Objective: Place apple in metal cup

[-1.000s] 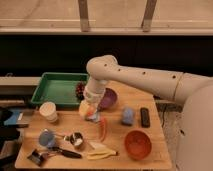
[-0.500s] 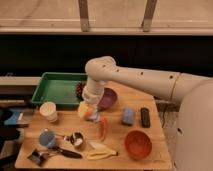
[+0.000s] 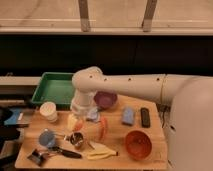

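My gripper (image 3: 79, 116) hangs from the white arm over the left middle of the wooden table and is shut, with its orange-yellow fingers pointing down. The metal cup (image 3: 76, 140), small and shiny with a dark inside, stands upright on the table a short way below the fingers, towards the front. The fingers are above and slightly behind the cup, not inside it.
A light blue cup (image 3: 47, 138) stands left of the metal cup, with a white paper cup (image 3: 48, 111) behind it. A carrot (image 3: 102, 128), banana (image 3: 102, 152), orange bowl (image 3: 137, 144), purple bowl (image 3: 106, 99), black remote (image 3: 145, 117) and green tray (image 3: 55, 89) surround the spot.
The gripper has moved left and down towards the front, closer to the metal cup.
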You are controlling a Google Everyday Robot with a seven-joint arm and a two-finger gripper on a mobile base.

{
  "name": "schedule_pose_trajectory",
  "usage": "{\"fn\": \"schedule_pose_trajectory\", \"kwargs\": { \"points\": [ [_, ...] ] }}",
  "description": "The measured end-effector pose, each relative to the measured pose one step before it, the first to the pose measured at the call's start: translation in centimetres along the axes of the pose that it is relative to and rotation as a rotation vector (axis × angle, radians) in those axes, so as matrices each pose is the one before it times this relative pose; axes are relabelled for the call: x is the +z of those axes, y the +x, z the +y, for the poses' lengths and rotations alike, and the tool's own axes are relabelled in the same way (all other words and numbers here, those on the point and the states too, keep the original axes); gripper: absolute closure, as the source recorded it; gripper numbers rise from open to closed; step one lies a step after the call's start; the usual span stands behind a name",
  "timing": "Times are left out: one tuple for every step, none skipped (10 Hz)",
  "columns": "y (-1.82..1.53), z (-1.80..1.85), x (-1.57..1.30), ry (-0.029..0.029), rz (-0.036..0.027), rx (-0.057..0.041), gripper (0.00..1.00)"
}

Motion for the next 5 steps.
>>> {"fn": "schedule_pose_trajectory", "kwargs": {
  "points": [
    [0.112, 0.847, 0.774, -0.01441, 0.00862, -0.00733, 1.0],
    [0.05, 1.127, 1.415, -0.02685, 0.01165, -0.01002, 1.0],
    [0.183, 0.156, 0.911, -0.01694, 0.00579, 0.0019, 1.0],
    [0.34, 0.062, 0.922, -0.02239, 0.00457, 0.0106, 1.0],
    [0.388, 0.047, 0.706, -0.01451, 0.00642, 0.01111, 1.0]
  ]
}}
